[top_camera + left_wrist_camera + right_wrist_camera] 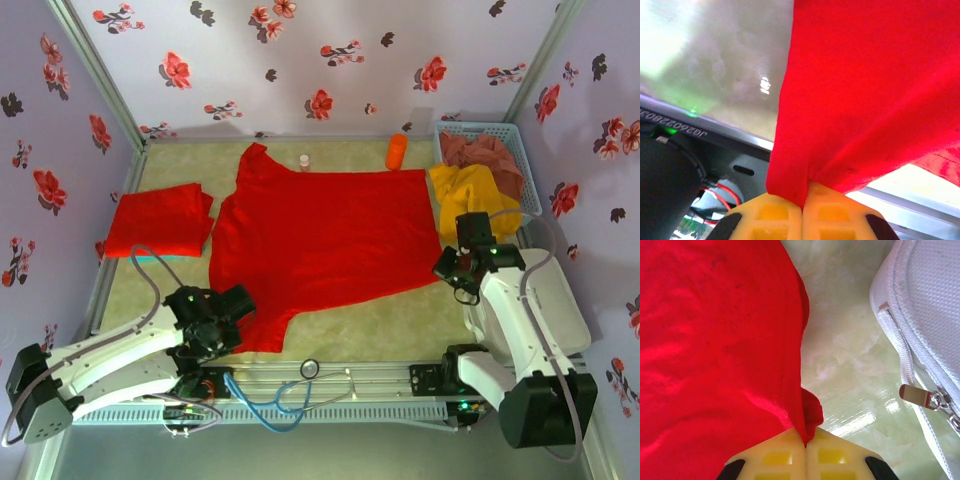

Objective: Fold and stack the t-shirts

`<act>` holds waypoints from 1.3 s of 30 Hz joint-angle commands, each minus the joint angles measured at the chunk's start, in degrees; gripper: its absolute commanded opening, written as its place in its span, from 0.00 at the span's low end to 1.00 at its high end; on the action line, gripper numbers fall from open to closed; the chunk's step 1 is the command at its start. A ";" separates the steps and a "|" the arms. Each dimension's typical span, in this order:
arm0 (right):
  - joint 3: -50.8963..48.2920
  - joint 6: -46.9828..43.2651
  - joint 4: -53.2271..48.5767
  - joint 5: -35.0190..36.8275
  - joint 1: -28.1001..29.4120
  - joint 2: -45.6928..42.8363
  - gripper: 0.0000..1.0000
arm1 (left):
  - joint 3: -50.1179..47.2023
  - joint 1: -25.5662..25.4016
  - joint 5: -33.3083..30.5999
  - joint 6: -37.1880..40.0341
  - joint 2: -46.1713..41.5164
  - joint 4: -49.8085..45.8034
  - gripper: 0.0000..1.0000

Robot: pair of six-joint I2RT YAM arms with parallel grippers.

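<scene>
A large red t-shirt [320, 235] lies spread flat across the middle of the table. A second red t-shirt [160, 222] sits folded at the left. My left gripper [240, 302] is at the spread shirt's near left sleeve. In the left wrist view its yellow fingers [775, 212] are pressed together, and the left gripper [803, 200] is shut on a pinch of the red t-shirt [865, 90]. My right gripper [448, 265] is at the near right corner. The right gripper [805, 442] is shut on the hem of the red t-shirt [715, 355].
A blue basket [515, 135] at the back right holds brown and yellow cloths. An orange bottle [396, 151] and a small white bottle [305, 161] stand behind the shirt. A white zippered bag [545, 300], [920, 315] lies at the right. A blue stethoscope loops over the front rail.
</scene>
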 commanded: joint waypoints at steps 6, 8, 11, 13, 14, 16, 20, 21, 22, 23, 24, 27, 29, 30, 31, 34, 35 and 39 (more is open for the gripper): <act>-3.19 3.27 -1.01 3.78 -0.26 -4.34 0.00 | 3.34 -0.87 -5.94 -4.57 -2.26 -9.37 0.00; -3.52 3.05 -0.16 3.17 -0.26 -3.89 0.00 | 3.49 0.10 -6.32 -3.08 -2.58 -7.76 0.00; -3.46 2.62 1.61 1.55 -0.25 -3.24 0.00 | 4.81 1.88 -6.56 0.22 -2.73 -3.82 0.00; -2.94 2.63 3.51 0.44 -0.25 -3.46 0.00 | 6.26 3.21 -7.35 2.13 -2.75 -1.48 0.00; -2.24 2.18 4.69 -0.74 -0.26 -3.41 0.00 | 7.67 4.51 -7.80 3.56 -2.58 -0.80 0.00; -0.04 1.37 6.24 -2.07 -0.25 -3.10 0.00 | 11.11 7.66 -7.99 7.12 -2.05 0.49 0.00; 6.02 -0.89 9.79 -2.98 -0.30 -2.87 0.00 | 21.97 15.25 -7.99 17.39 0.83 2.30 0.00; 7.54 -1.32 11.03 -2.29 -0.25 -2.64 0.00 | 25.14 17.34 -7.59 20.58 2.26 2.89 0.00; 8.77 -1.62 12.27 -2.01 -0.25 -2.21 0.00 | 28.08 19.20 -7.02 23.23 3.60 3.13 0.00; 10.66 -2.50 13.48 -2.13 -0.25 -1.40 0.00 | 31.61 21.02 -6.41 26.11 5.76 3.26 0.00; 13.13 -2.63 14.08 -2.18 -0.25 -0.22 0.00 | 35.34 22.31 -5.95 29.00 8.19 3.24 0.00; 20.10 -2.29 15.95 -2.85 -0.25 3.15 0.00 | 48.16 24.18 -5.84 37.57 14.65 2.81 0.00; 23.69 -1.60 18.10 -2.73 -0.25 4.32 0.00 | 57.27 25.59 -6.39 42.60 19.24 1.20 0.00; 25.64 -1.49 19.19 -2.63 -0.26 4.90 0.00 | 62.35 26.85 -6.58 45.14 21.65 0.31 0.00; 27.27 -1.55 20.08 -2.59 -0.25 5.37 0.00 | 66.73 28.04 -6.64 46.95 23.68 -0.66 0.00; 33.34 -1.88 20.88 -1.42 -0.28 7.42 0.00 | 81.48 31.62 -6.67 51.95 30.22 -4.50 0.00; 35.78 -2.14 20.54 -1.01 -0.26 8.30 0.00 | 86.74 32.29 -6.83 53.75 32.42 -5.82 0.00; 41.83 -3.84 22.58 -2.42 -0.25 9.55 0.00 | 108.13 33.06 -8.06 58.80 39.64 -10.32 0.00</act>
